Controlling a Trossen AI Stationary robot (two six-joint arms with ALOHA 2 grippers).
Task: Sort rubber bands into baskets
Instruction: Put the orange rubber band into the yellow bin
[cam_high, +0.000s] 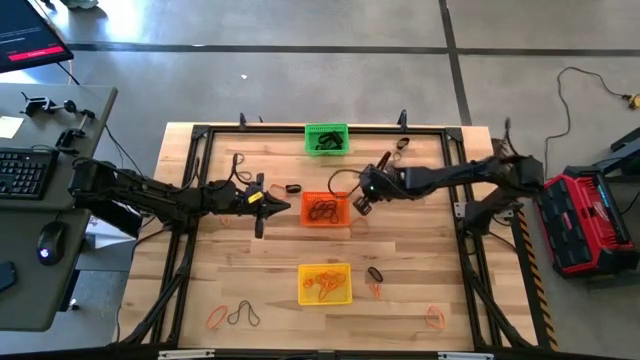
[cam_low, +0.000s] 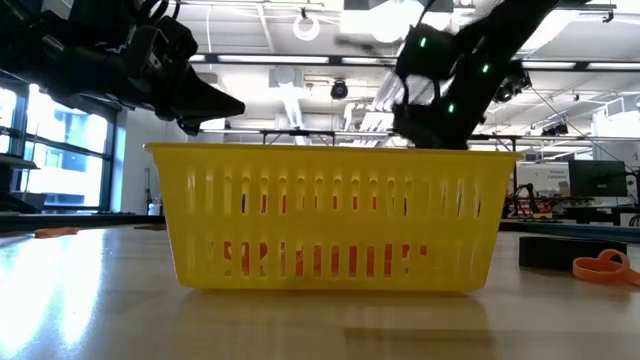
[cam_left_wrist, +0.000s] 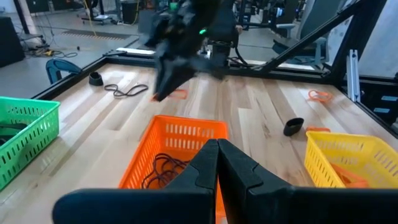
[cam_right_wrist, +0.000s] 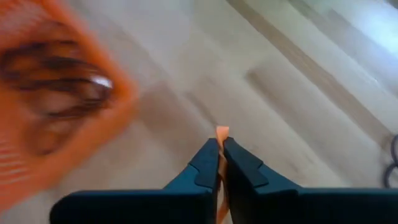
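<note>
Right gripper (cam_right_wrist: 219, 163), closed on a thin orange rubber band (cam_right_wrist: 221, 132), is seen in the right wrist view with a sliver of band pinched between the fingers and poking out at the tips. In the high view it (cam_high: 362, 203) is held just beside the right edge of the orange rectangular mesh basket (cam_high: 326, 209), which contains dark thin bands. Left gripper (cam_left_wrist: 217, 163), closed and empty, is held at the opposite, left side of that basket, above the light wooden counter (cam_high: 420, 260).

Step in hand (judged): transport of a picked orange band, approx. mid-task. Orange bands are already collected in the yellow rectangular mesh basket (cam_high: 325, 283), nearer the front edge; dark bands in the green rectangular mesh basket (cam_high: 326, 138) at the back.

Next move (judged): gripper to be carried over the yellow basket, centred within its rim, then opened; a thin band may cling to a finger, so release should be checked.

Loose bands are left on the counter, e.g. an orange loop (cam_high: 435, 318) front right and a dark loop (cam_high: 243, 316) front left.
</note>
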